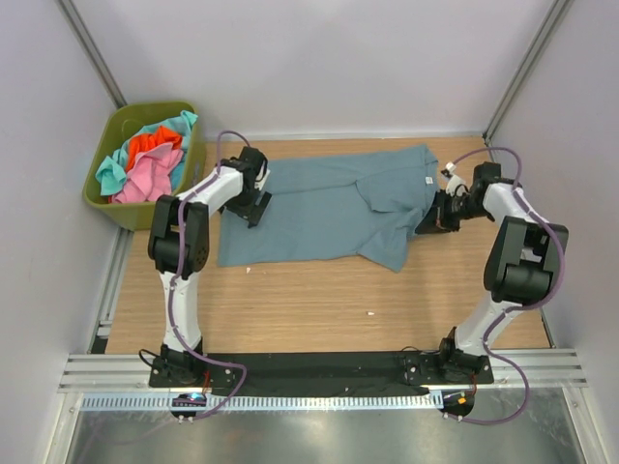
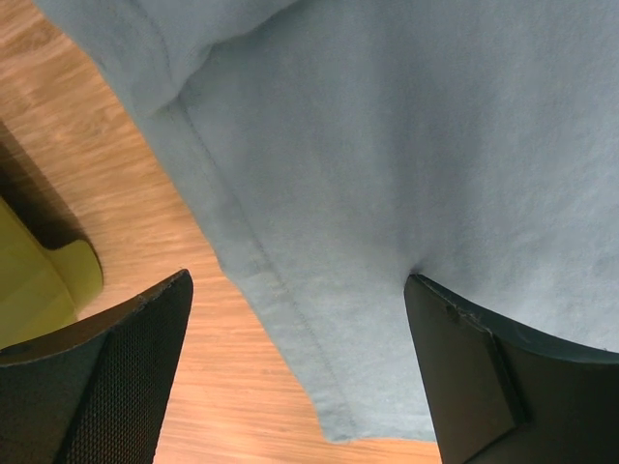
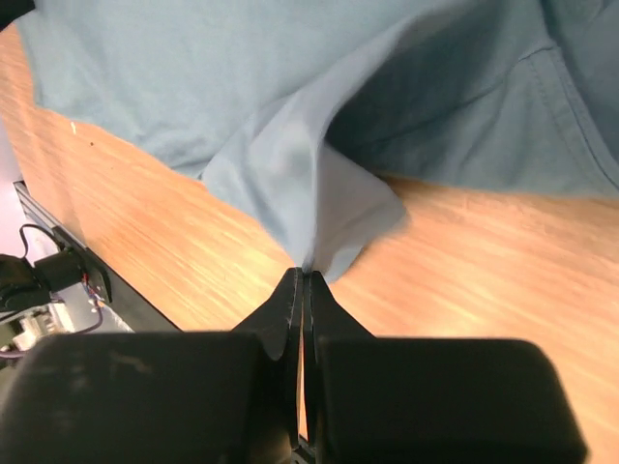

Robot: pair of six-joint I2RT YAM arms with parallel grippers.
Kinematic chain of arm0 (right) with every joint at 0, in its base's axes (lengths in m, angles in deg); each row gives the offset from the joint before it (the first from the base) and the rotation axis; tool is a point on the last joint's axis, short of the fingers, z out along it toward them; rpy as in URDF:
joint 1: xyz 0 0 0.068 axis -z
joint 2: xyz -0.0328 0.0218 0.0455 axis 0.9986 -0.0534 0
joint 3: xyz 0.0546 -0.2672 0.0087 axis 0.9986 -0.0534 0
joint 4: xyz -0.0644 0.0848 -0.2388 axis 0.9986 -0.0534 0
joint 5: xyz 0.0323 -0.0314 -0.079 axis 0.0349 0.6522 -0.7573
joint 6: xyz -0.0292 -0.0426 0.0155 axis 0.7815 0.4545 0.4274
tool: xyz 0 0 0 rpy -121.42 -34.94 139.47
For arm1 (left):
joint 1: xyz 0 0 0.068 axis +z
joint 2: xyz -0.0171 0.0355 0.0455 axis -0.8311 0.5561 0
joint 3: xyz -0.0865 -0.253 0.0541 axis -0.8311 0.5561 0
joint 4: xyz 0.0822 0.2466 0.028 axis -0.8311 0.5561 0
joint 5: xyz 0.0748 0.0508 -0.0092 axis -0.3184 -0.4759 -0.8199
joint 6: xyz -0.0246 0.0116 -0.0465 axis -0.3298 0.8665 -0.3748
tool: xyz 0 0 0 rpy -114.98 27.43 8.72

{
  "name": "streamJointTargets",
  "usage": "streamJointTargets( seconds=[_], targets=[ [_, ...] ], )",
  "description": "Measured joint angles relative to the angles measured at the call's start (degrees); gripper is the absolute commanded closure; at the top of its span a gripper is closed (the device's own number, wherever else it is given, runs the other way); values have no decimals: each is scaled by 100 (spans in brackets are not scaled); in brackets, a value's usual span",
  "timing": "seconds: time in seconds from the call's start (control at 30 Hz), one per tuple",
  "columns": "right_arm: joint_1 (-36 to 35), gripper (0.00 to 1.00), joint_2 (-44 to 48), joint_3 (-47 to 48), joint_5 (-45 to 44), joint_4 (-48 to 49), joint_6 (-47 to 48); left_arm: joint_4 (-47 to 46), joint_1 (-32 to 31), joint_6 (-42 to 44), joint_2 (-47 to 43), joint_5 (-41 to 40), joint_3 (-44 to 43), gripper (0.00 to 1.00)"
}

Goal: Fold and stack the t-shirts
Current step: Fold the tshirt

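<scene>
A slate-blue t-shirt (image 1: 329,208) lies spread on the wooden table, its right side folded partly over itself. My left gripper (image 1: 259,205) hovers open at the shirt's left edge. In the left wrist view the shirt's hemmed corner (image 2: 387,145) lies between the wide-apart fingers (image 2: 126,358), with nothing pinched. My right gripper (image 1: 432,217) is at the shirt's right edge. In the right wrist view it (image 3: 308,275) is shut on a raised fold of the blue cloth (image 3: 290,97). Pink (image 1: 145,179), orange-red (image 1: 153,143) and turquoise (image 1: 179,124) t-shirts lie crumpled in the bin.
The olive-green plastic bin (image 1: 106,208) stands at the back left, off the table's corner; its edge (image 2: 39,280) shows close to my left gripper. Grey walls enclose the table on three sides. A black rail (image 1: 309,367) runs along the near edge.
</scene>
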Motion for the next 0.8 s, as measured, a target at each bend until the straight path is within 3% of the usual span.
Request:
streamJointTargets(
  seconds=[0.13, 0.33, 0.47, 0.63, 0.8],
  targets=[
    [79, 98, 518, 166, -22, -380, 227, 20, 2, 0, -382, -122, 328, 8],
    [72, 99, 1001, 195, -37, -907, 466, 70, 129, -46, -1698, -59, 1325, 11],
    [72, 98, 1392, 120, -74, -1209, 592, 164, 352, -59, -2354, 109, 2033, 18],
    [72, 99, 2006, -177, -111, -1456, 680, 448, 769, -157, -2238, 446, 2345, 36],
    [68, 99, 2155, -282, -175, -1611, 732, 662, 1174, -315, -1661, 1250, 2269, 38]
  ],
)
